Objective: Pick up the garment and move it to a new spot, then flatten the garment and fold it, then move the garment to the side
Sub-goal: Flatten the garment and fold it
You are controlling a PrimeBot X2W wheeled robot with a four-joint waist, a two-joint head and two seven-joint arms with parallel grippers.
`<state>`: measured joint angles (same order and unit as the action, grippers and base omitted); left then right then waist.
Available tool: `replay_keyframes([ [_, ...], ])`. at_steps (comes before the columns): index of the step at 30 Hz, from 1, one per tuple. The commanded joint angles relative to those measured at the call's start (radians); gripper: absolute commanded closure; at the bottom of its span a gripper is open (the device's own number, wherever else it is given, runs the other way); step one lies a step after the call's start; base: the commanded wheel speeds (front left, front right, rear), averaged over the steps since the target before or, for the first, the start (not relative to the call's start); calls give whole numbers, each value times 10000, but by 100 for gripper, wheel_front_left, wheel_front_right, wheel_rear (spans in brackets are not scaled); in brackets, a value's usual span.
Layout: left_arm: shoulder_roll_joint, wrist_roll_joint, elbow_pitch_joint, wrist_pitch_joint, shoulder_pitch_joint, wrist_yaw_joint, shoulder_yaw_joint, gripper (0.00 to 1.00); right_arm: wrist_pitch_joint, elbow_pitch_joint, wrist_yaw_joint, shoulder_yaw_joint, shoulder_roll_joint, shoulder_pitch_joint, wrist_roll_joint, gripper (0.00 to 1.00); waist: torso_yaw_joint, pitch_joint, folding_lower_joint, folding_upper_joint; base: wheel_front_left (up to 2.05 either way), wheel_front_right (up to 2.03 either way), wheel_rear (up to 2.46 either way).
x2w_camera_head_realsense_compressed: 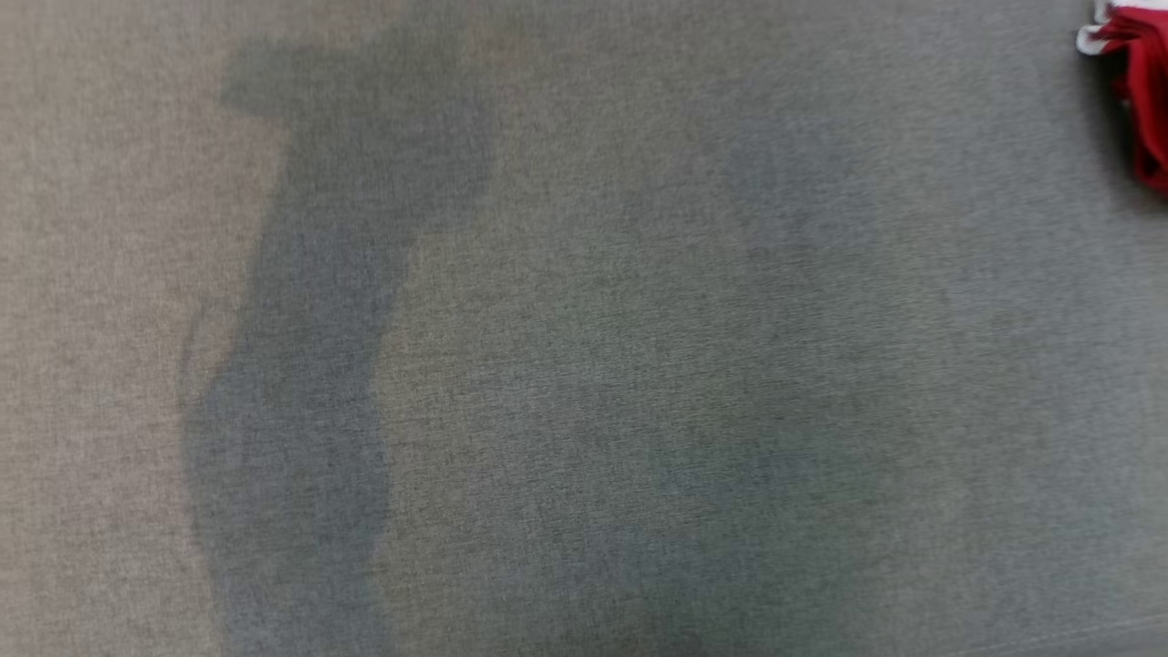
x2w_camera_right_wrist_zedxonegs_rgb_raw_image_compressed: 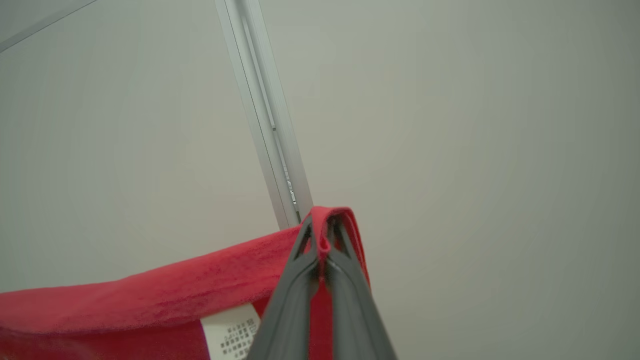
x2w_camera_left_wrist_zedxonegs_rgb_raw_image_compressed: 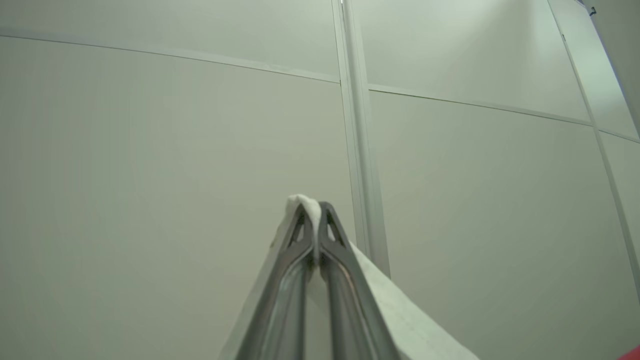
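Observation:
The garment is red with white parts, and a white care label hangs under its edge. My right gripper is shut on a red fold of it, and the cloth stretches away to the left in the right wrist view. My left gripper is shut on a white edge of the garment, which drapes down to the right. Both grippers point up toward a pale wall. In the head view a bunched red and white piece of the garment shows at the top right corner.
A grey fabric surface spreads below the head camera, with dark shadows across its left half. Pale wall panels with a vertical metal strip stand behind the left gripper, and a similar strip behind the right.

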<state>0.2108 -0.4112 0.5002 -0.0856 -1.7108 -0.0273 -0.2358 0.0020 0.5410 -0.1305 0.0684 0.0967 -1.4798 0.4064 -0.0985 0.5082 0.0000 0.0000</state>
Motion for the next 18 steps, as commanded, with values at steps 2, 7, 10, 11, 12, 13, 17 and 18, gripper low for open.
replay_keyframes([
  [2, -290, -88, 966, -542, -219, -126, -2, 100, -485, 1177, -6, 134, -34, -429, -326, 100, 439, 689, 0, 0, 0, 0, 0],
  [7, -617, -403, 2183, -1311, 577, -498, -66, 100, -1226, 3159, -5, -22, -23, -299, -453, 100, 865, 1249, 0, 0, 0, 0, 0],
  [10, -670, -566, 2354, -1480, 981, -650, -89, 100, -1444, 3727, -5, -266, 49, -109, -386, 100, 991, 1508, 0, 0, 0, 0, 0],
  [11, -698, -666, 2399, -1546, 1314, -716, -38, 100, -1559, 3963, -5, -360, 95, 42, -288, 100, 1051, 1589, 0, 0, 0, 0, 0],
  [12, -666, -717, 2418, -1606, 1650, -772, -24, 100, -1641, 4197, -5, -485, 139, 196, -190, 100, 1088, 1648, 0, 0, 0, 0, 0],
  [13, -648, -798, 2398, -1641, 1952, -805, -28, 100, -1730, 4380, -5, -636, 182, 326, -104, 100, 1123, 1698, 0, 0, 0, 0, 0],
  [17, -550, -1131, 1932, -1754, 3087, -945, -3, 100, -1987, 4684, -5, -1244, 268, 918, 582, 100, 1153, 1752, 0, 0, 0, 0, 0],
  [18, -519, -1279, 1764, -1773, 3396, -975, 90, 100, -2015, 4646, -5, -1414, 291, 1113, 823, 100, 1124, 1718, 0, 0, 0, 0, 0],
])
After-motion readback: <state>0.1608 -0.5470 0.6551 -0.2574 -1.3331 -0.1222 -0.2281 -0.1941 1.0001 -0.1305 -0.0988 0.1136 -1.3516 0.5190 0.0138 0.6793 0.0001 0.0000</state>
